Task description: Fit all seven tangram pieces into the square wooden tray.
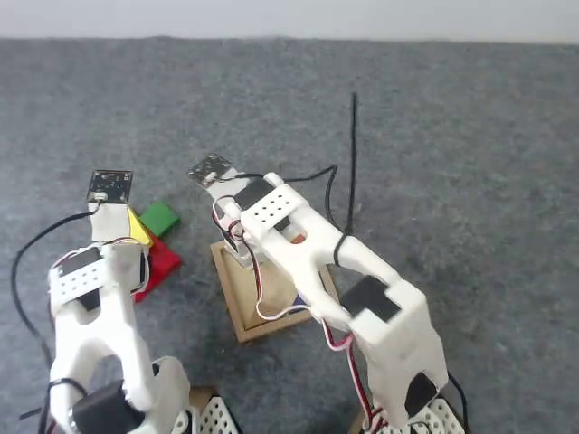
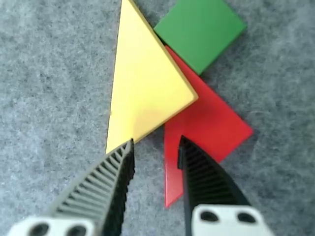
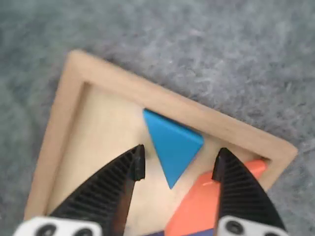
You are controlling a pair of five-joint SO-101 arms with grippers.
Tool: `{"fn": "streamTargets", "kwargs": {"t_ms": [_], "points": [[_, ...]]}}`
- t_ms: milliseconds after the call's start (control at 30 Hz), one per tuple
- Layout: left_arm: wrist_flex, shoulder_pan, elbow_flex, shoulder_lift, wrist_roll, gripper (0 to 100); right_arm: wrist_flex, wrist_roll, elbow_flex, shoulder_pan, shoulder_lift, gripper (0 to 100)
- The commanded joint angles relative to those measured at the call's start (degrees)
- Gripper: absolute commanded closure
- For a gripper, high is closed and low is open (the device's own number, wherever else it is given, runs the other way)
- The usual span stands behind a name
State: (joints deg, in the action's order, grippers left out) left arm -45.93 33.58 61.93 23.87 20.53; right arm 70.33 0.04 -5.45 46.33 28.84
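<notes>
On the grey carpet lie a yellow triangle, a red piece partly under it, and a green square; in the high view they are yellow, red and green. My left gripper hangs open just above the corner where yellow meets red. The square wooden tray holds a blue triangle and an orange piece. My right gripper is open over the blue triangle, holding nothing. In the high view the right arm covers much of the tray.
Grey carpet surrounds the tray on all sides. A black cable rises behind the right arm. The arm bases stand at the near edge. A dark purple sliver shows beside the orange piece in the tray.
</notes>
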Motion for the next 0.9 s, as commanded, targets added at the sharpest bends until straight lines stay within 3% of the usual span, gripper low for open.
{"fn": "streamTargets", "kwargs": {"t_ms": [0,200,500,633,867], "points": [[0.35,0.35,-0.57,2.29,0.18,85,-1.10,-9.23,-6.59,-2.15,2.42,76.0],[0.35,0.35,-0.57,2.29,0.18,85,-1.10,-7.74,-9.32,-1.98,4.00,76.3],[0.35,0.35,-0.57,2.29,0.18,85,3.30,18.81,-9.32,-1.89,4.09,97.7],[0.35,0.35,-0.57,2.29,0.18,85,5.14,30.33,-9.05,-1.89,4.09,98.6],[0.35,0.35,-0.57,2.29,0.18,85,6.46,41.93,-9.05,-1.27,4.00,98.6]]}}
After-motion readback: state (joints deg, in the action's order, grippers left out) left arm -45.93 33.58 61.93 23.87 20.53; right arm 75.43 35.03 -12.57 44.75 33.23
